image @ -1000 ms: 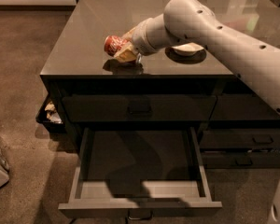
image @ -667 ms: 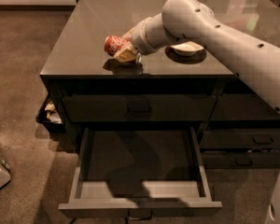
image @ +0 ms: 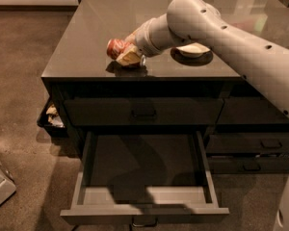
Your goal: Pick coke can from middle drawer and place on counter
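In the camera view, the counter (image: 91, 28) was a big flat slab, grey-brown and glossy, with soft reflections of light at its far side. It sat on a dark cabinet with sharp straight edges.

The coke can (image: 115, 46) was a small red cylinder lying on its side, over the near left part of the counter, close to the front edge. A dark shadow lay directly under it, so I cannot tell if it touched the surface or was just above it.

The gripper (image: 127, 57) was at the right end of the can. Its jaws were opening at the can, and one pale yellowish finger (image: 130, 59) showed below the red body.

The arm (image: 221, 37) was thick, round and smooth, off-white with small dark holes. It came from the near right, bent at a rounded elbow, and reached left and slightly downward to the can. Behind the arm a white bowl (image: 192, 49) stood on the counter, partly hidden.

Below, the top drawer (image: 144, 110) was shut. The middle drawer (image: 144, 211) was pulled out toward the near side, a shallow wide box with lighter grey walls and a dark floor, and nothing showed inside except shadow.

The floor (image: 19, 71) was brown and speckled.
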`<state>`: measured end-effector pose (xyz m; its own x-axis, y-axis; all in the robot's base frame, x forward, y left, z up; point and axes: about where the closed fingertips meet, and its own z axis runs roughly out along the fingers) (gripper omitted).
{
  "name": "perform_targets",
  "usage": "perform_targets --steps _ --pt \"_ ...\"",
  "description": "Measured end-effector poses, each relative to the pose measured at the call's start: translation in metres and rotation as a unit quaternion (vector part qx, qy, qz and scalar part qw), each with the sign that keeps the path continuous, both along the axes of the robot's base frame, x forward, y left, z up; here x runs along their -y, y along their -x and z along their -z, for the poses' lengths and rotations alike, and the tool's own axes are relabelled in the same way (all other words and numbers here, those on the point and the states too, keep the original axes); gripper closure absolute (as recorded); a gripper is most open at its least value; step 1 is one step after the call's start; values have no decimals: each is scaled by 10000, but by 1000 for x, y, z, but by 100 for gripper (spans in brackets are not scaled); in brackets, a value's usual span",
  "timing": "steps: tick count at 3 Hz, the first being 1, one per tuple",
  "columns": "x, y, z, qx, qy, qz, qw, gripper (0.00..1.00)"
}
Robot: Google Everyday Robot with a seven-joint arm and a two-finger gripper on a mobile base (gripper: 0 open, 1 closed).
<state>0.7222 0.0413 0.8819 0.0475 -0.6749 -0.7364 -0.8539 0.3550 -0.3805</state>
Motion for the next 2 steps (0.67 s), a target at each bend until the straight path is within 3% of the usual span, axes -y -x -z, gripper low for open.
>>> perform_targets --steps 1,2 --pt "0 0 0 0 0 0 10000 0" --pt "0 0 0 0 0 0 10000 0"
